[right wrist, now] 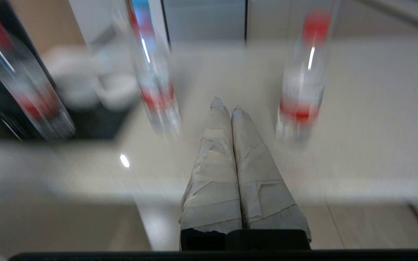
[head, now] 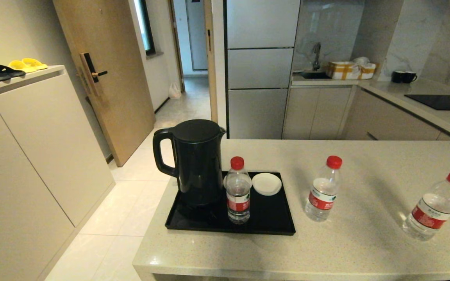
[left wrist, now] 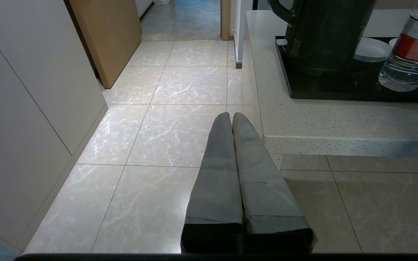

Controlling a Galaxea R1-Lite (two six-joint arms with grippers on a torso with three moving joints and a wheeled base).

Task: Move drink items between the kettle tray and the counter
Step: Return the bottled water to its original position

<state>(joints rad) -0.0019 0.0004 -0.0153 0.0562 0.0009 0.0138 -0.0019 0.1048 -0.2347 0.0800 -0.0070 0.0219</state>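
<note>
The counter [head: 365, 242] ends in a thick square edge toward the robot and on its left side, where it drops to pale marble-veined floor tiles [left wrist: 165, 123]; a plain beige cabinet [head: 25, 156] stands well apart across that open floor. The kettle tray [head: 272, 222], flat, black and low-rimmed, sits near the counter's left corner, leaving a strip of bare speckled stone in front of it and a wide stretch to its right. On the tray the matte black kettle [head: 197, 164], tall with a flat lid and loop handle facing left, stands at the left end; a small clear bottle [head: 238, 191] with red cap and red-and-white label stands upright just beside it, and a white round saucer [head: 266, 184] lies behind the bottle. Two more such bottles stand upright on the bare counter: the middle bottle [head: 322, 190] near the tray's right rim, the far bottle [head: 434, 207] well apart to the right. The left gripper [left wrist: 232, 116] hangs low over the floor off the counter's corner, its grey-wrapped fingers pressed together, holding nothing. The right gripper [right wrist: 226, 105], fingers taped in pale wrap and closed empty, is at the counter's front edge, apparently aimed between two bottles, though that view is smeared.
</note>
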